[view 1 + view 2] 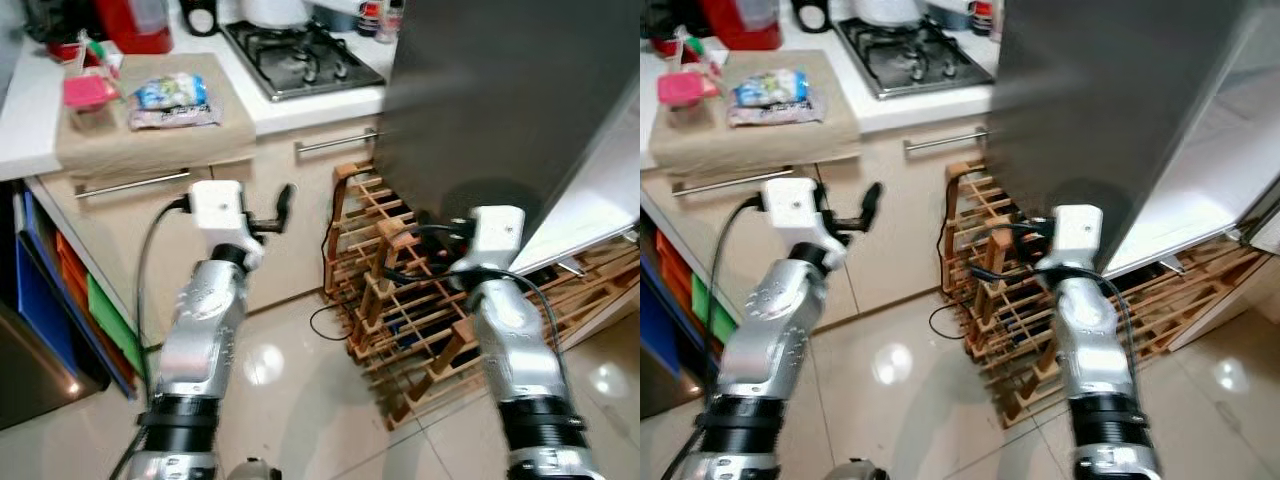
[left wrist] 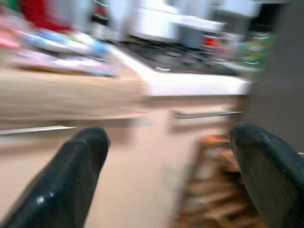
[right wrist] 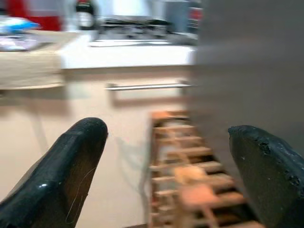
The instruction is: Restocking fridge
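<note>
Both arms are held out empty before the fridge door [image 1: 480, 100]. The left gripper [image 2: 171, 175] and the right gripper [image 3: 166, 175] are seen with jaws spread wide. The food packet [image 1: 172, 100] is lying on the bench [image 1: 150, 140]. A reach to it is probably needed next.

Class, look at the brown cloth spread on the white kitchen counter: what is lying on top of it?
On the brown cloth lie a packet with blue print and a pink-lidded container. What is inside either cannot be made out. The counter under the cloth is covered.
</note>
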{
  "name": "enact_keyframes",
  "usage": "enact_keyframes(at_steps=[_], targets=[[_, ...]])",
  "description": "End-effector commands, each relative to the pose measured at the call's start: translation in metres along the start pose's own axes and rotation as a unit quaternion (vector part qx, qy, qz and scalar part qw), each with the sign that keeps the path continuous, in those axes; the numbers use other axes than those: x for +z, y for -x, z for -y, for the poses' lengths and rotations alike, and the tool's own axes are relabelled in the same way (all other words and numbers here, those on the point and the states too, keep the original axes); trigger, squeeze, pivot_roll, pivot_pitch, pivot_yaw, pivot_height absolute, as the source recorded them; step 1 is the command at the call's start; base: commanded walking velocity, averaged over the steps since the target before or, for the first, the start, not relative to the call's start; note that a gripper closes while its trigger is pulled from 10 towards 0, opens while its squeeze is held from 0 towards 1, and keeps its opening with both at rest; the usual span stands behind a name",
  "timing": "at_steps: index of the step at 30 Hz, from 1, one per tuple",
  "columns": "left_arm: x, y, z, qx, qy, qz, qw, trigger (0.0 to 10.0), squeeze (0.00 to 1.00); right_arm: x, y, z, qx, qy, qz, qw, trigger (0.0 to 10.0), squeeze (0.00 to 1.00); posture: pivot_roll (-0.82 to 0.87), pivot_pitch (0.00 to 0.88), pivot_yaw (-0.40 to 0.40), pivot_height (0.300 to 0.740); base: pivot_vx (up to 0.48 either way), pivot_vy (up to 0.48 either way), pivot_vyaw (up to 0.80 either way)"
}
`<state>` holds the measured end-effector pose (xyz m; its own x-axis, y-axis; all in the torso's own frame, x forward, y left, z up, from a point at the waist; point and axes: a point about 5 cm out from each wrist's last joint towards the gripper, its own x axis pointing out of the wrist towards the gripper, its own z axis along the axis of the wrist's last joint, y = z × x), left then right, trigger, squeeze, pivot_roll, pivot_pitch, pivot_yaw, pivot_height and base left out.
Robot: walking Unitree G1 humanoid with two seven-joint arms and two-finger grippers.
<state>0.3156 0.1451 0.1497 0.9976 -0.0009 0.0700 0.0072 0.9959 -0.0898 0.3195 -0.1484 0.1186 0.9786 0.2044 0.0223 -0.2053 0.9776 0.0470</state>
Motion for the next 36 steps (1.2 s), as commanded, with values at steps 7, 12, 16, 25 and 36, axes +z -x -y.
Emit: enact_keyframes(at_steps=[7,12,16,25,36], targets=[[-0.007,0.009,-0.024,0.078,-0.072,-0.014,0.994,10.0,0.0,0.009,-0.003,0.017,-0.018,0.007,0.01,1.0,10.0,0.0,-0.06,0.0,-0.043,0.74,0.0,0.0,0.58],[-0.002,0.012,-0.036,0.09,-0.098,-0.006,0.991,10.0,0.0,0.006,-0.003,0.015,-0.025,-0.005,0.013,1.0,10.0,0.0,-0.03,0.0,0.006,0.74,0.0,0.0,0.58],[0.012,0.006,-0.029,0.065,-0.122,0.026,0.99,10.0,0.0,0.002,-0.003,0.003,-0.017,-0.022,0.017,0.999,10.0,0.0,-0.03,0.0,0.024,0.74,0.0,0.0,0.56],[0.012,-0.005,-0.02,0.039,-0.137,0.019,0.99,10.0,0.0,-0.001,-0.003,-0.007,-0.008,-0.034,0.02,0.999,10.0,0.0,-0.04,0.0,0.042,0.74,0.0,0.0,0.55],[0.019,-0.015,-0.006,0.004,-0.082,0.042,0.996,10.0,0.0,0.019,-0.005,0.001,-0.061,0.01,0.068,0.996,10.0,0.0,-0.05,0.0,0.015,0.74,0.0,0.0,0.18]])
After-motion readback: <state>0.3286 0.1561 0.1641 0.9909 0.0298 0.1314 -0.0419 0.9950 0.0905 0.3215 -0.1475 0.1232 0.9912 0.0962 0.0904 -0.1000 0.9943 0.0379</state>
